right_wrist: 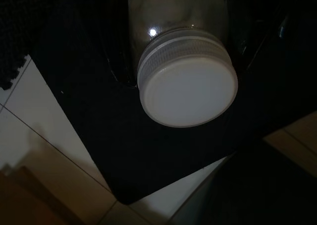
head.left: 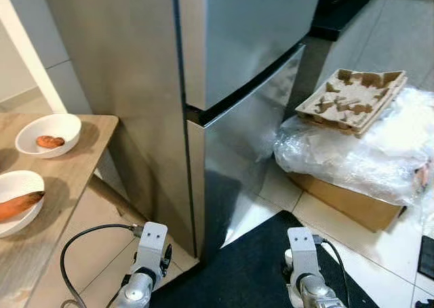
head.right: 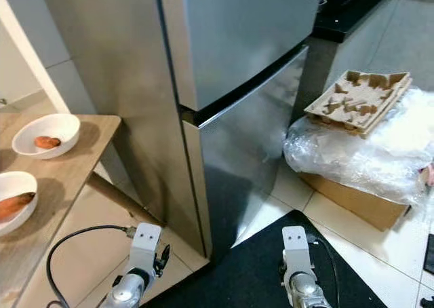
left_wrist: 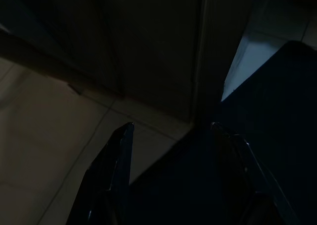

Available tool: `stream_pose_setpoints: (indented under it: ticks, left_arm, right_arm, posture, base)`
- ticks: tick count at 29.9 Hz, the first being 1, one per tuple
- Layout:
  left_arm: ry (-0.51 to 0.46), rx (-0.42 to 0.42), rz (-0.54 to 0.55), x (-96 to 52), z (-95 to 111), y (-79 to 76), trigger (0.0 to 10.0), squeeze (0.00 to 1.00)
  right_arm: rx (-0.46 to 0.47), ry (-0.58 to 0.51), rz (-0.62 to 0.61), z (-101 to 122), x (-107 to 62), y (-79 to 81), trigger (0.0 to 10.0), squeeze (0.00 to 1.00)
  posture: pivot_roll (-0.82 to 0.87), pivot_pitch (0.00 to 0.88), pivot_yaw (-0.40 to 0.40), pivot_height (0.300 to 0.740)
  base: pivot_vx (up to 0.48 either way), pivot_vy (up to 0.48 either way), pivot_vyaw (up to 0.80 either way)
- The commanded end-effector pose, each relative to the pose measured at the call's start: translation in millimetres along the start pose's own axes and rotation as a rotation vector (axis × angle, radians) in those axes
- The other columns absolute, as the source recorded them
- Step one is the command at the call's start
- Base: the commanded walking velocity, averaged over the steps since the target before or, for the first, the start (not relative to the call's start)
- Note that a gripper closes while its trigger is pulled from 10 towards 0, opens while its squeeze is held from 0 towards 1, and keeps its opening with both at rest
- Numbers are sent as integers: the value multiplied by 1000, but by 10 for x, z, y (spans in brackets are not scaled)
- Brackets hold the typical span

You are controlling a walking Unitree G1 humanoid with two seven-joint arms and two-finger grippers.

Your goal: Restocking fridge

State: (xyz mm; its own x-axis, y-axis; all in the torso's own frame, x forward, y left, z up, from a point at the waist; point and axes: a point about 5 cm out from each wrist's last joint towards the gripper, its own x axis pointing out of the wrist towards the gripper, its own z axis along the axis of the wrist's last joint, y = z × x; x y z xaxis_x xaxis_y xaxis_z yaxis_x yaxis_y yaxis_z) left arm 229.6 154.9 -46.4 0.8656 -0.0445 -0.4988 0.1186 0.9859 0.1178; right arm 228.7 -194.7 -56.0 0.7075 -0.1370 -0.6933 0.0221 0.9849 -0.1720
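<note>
A tall steel fridge (head.left: pixel 230 64) stands before me with both its doors closed. Both arms hang low in front of it, the left wrist (head.left: pixel 148 250) by the fridge's corner and the right wrist (head.left: pixel 302 257) over a black mat (head.left: pixel 247 264). In the right wrist view my right gripper (right_wrist: pixel 181 61) is shut on a glass jar with a white screw lid (right_wrist: pixel 187 88), lid facing the camera. The left wrist view is dark; my left gripper (left_wrist: pixel 171 131) is open, its fingers (left_wrist: pixel 119 155) apart and holding nothing.
A wooden table (head.left: pixel 78 169) at the left carries two white bowls (head.left: pixel 64 126) (head.left: pixel 17 186), each holding a sweet potato (head.left: pixel 50 142). To the right sits a cardboard box under clear plastic wrap (head.left: pixel 352 155), topped by pulp egg trays (head.left: pixel 352 99). Pale tiles surround the mat.
</note>
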Motion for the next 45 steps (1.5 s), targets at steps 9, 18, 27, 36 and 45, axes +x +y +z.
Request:
stream_pose_setpoints:
  ticks: [9, 18, 27, 36, 45]
  left_arm:
    - [-22, -2, 26, 4, 30, 53, 10000, 0]
    - [-16, -39, 57, 5, 25, 69, 10000, 0]
    - [-77, -15, 79, 44, 152, 143, 10000, 0]
    - [-204, 5, 34, 219, 622, 224, 10000, 0]
    - [-279, -20, 42, 374, 1147, 387, 5137, 0]
  right_arm:
    - [-4, -11, 7, 18, 1, 31, 10000, 0]
    - [-2, -11, 5, 11, -1, 19, 10000, 0]
    - [-9, -13, 5, 18, 1, 8, 10000, 0]
    - [-19, -21, 9, 46, 7, 20, 10000, 0]
    - [-13, -24, 0, 45, 6, -8, 10000, 0]
  posture:
    - [-104, 21, 6, 740]
    - [-109, 19, 8, 740]
    - [-110, 13, 5, 740]
    - [-109, 3, 4, 740]
    - [-123, 12, 17, 740]
  base:
    - [0, 0, 0]
    - [0, -213, 0]
    - [0, 0, 0]
    - [0, 0, 0]
    - [0, 0, 0]
